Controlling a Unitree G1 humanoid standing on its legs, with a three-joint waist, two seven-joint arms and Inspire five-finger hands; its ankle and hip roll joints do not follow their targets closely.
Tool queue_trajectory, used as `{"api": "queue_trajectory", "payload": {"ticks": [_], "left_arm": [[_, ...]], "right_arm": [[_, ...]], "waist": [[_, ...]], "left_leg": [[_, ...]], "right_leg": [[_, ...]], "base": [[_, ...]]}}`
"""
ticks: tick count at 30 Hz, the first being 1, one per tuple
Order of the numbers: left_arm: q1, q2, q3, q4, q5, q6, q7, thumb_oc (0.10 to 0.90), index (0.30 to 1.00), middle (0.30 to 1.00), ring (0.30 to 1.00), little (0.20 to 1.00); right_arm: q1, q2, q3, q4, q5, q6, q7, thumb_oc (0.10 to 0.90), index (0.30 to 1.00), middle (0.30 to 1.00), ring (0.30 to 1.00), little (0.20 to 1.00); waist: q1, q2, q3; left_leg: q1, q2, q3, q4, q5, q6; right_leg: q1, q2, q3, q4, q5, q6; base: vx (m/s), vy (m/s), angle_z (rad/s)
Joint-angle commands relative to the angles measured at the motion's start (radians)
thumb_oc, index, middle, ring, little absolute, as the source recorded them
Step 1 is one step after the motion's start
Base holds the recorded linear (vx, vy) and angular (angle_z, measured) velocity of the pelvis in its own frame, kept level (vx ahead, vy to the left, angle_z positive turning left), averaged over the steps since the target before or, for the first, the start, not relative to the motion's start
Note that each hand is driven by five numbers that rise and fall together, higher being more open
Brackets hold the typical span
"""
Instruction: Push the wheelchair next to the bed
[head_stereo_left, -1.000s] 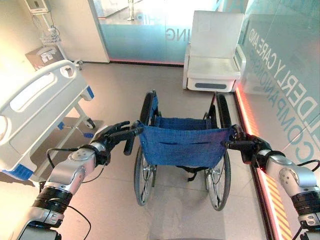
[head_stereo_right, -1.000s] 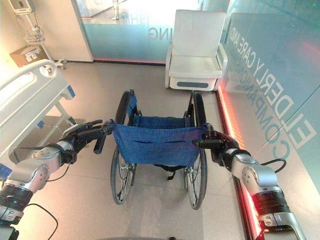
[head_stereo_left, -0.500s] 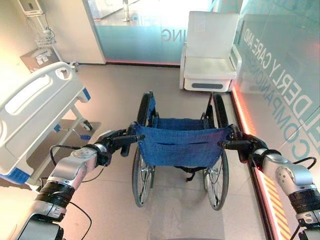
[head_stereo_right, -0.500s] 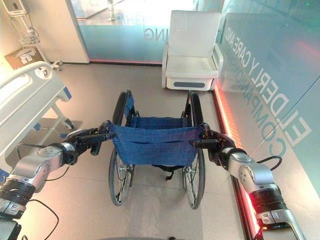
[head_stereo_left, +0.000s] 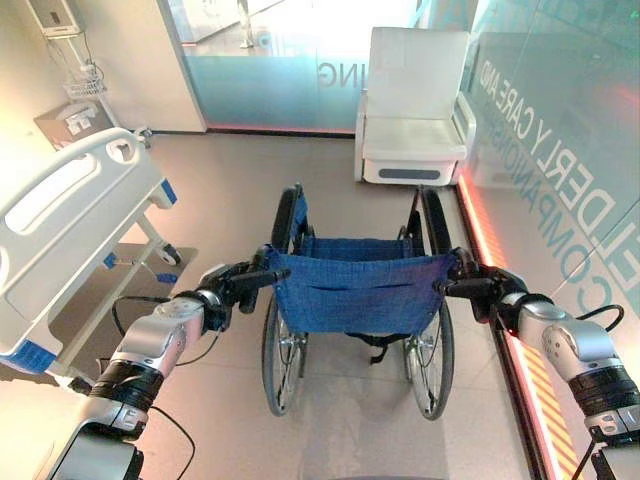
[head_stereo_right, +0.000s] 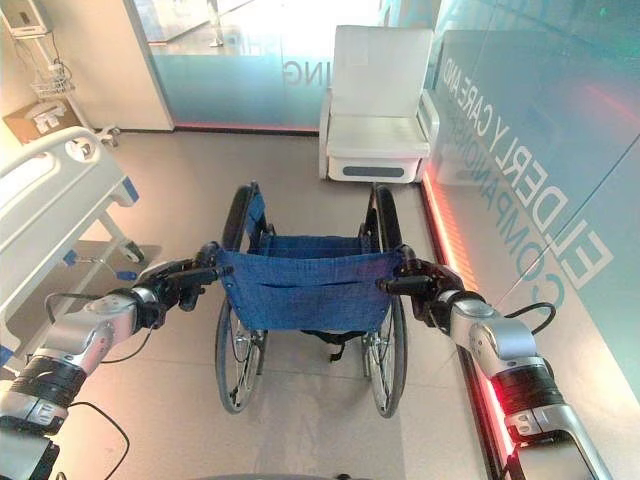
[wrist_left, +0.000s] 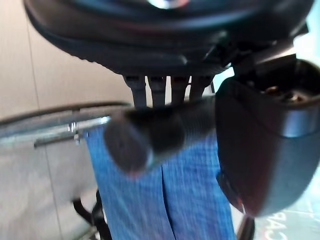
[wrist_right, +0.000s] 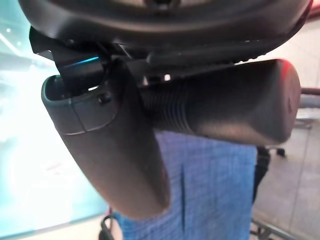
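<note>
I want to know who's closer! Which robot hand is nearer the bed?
Left. The left hand is at the wheelchair handle on the bed side; the right hand is at the far handle, by the glass wall.

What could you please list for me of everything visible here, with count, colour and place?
wheelchair: one, blue fabric back, black wheels, centre of the floor, facing the far wall.
left push handle: one, black, at the back's left edge.
right push handle: one, black, at the back's right edge.
hospital bed: one, white with blue corners, on the left.
armchair: one, white, by the far glass wall.
glass wall: one, teal, lettered, along the right.
cardboard box: one, brown, far left corner.
left hand: dark, open at the left push handle.
right hand: dark, open at the right push handle.
</note>
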Motion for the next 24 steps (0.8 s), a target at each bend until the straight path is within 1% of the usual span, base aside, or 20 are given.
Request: {"api": "queue_trajectory", "payload": {"ticks": [1, 2, 6, 15, 20, 24], "left_arm": [[-0.227, -0.039, -0.067, -0.031, -0.003, -0.173, -0.065, 0.400, 0.300, 0.300, 0.300, 0.300], [-0.234, -0.043, -0.073, -0.032, 0.003, -0.175, -0.068, 0.400, 0.300, 0.300, 0.300, 0.300], [-0.243, -0.050, -0.083, -0.038, 0.013, -0.176, -0.067, 0.400, 0.300, 0.300, 0.300, 0.300], [-0.271, -0.060, -0.106, -0.029, 0.044, -0.171, -0.066, 0.400, 0.300, 0.300, 0.300, 0.300], [-0.283, -0.060, -0.111, -0.004, 0.054, -0.141, -0.057, 0.400, 0.300, 0.300, 0.300, 0.300], [-0.295, -0.063, -0.118, 0.036, 0.061, -0.106, -0.077, 0.400, 0.300, 0.300, 0.300, 0.300]], "right_arm": [[-0.145, 0.082, 0.110, -0.046, 0.052, -0.041, 0.124, 0.400, 0.300, 0.300, 0.300, 0.300], [-0.150, 0.082, 0.116, -0.043, 0.045, -0.032, 0.137, 0.400, 0.300, 0.300, 0.300, 0.300], [-0.160, 0.083, 0.130, -0.033, 0.018, -0.034, 0.154, 0.400, 0.300, 0.300, 0.300, 0.300], [-0.208, 0.088, 0.153, -0.011, 0.022, -0.047, 0.137, 0.400, 0.300, 0.300, 0.300, 0.300], [-0.235, 0.088, 0.159, 0.003, 0.023, -0.040, 0.126, 0.400, 0.300, 0.300, 0.300, 0.300], [-0.262, 0.085, 0.166, 0.028, 0.014, -0.031, 0.120, 0.400, 0.300, 0.300, 0.300, 0.300]], "waist": [[0.011, -0.017, -0.069], [0.010, -0.018, -0.069], [0.010, -0.020, -0.069], [0.016, -0.025, -0.070], [0.019, -0.025, -0.071], [0.022, -0.024, -0.070]], "left_leg": [[-0.023, -0.027, 0.018, 0.003, -0.005, -0.036], [-0.023, -0.027, 0.018, 0.003, -0.006, -0.036], [-0.021, -0.028, 0.016, 0.003, -0.006, -0.036], [-0.019, -0.029, 0.014, 0.003, -0.007, -0.036], [-0.015, -0.032, 0.014, 0.003, -0.008, -0.034], [-0.009, -0.036, 0.011, 0.003, -0.008, -0.030]], "right_leg": [[0.003, -0.011, -0.024, 0.001, 0.033, 0.028], [0.003, -0.011, -0.024, 0.001, 0.032, 0.028], [0.006, -0.010, -0.023, 0.001, 0.032, 0.027], [0.010, -0.012, -0.028, 0.001, 0.033, 0.029], [0.012, -0.014, -0.031, 0.001, 0.034, 0.029], [0.018, -0.017, -0.033, 0.001, 0.035, 0.029]], "base": [[0.00, 0.000, 0.00], [0.00, 0.000, 0.00], [0.01, 0.002, 0.04], [0.00, 0.000, 0.00], [0.00, 0.000, 0.00], [0.00, 0.000, 0.00]]}}
